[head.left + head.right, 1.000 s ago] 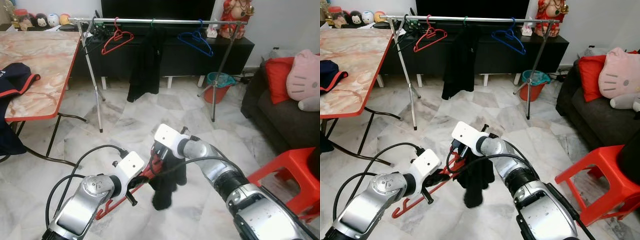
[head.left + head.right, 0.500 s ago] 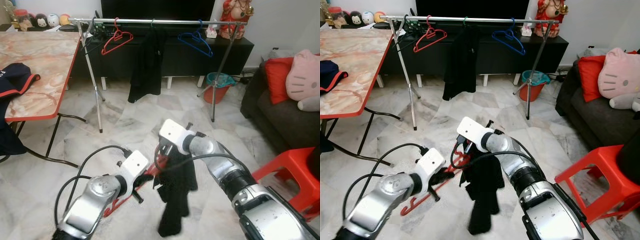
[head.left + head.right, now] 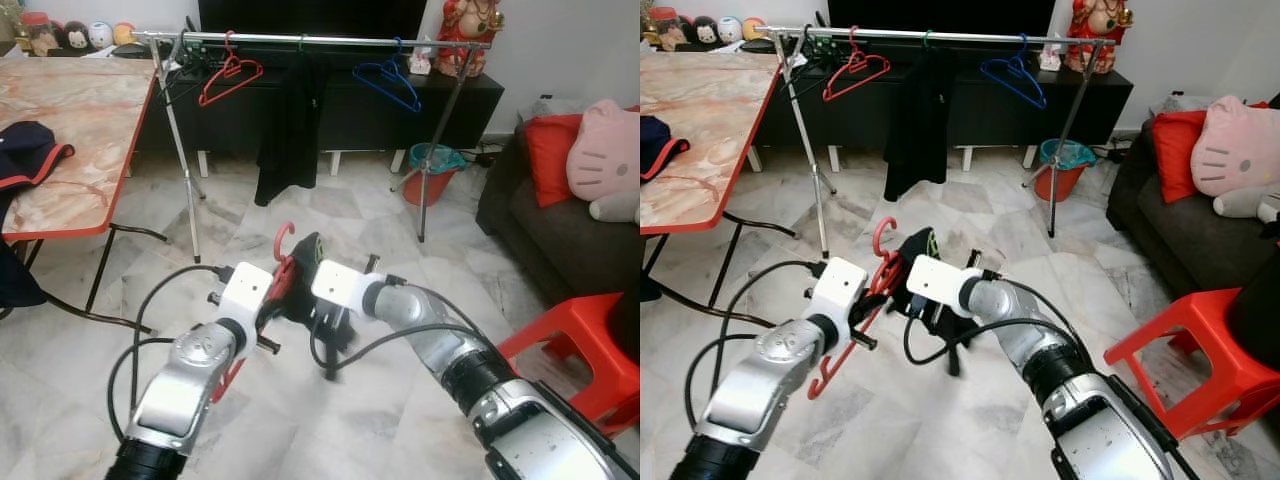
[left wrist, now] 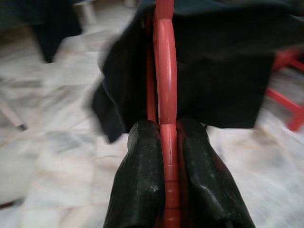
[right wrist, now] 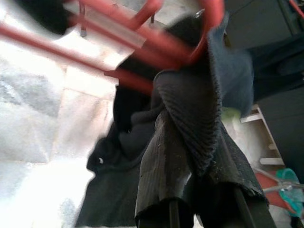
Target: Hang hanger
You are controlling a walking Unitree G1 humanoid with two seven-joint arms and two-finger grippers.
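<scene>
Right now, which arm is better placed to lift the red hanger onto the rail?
Left. Its fingers clamp the red hanger, hook upward; the right gripper only holds the black cloth.

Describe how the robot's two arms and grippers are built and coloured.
Both arms are silver metal cylinders with black joints and looping black cables. Each wrist carries a white boxy housing. The left gripper and right gripper have long black fingers.

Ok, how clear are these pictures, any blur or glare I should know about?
Left eye view: sharp and evenly lit, with soft sheen on the marble floor. Left wrist view: the red hanger between the left end effector's fingers is crisp, the background smeared. Right wrist view: blurred, the floor blown out white, the black garment at the right end effector dark.
</scene>
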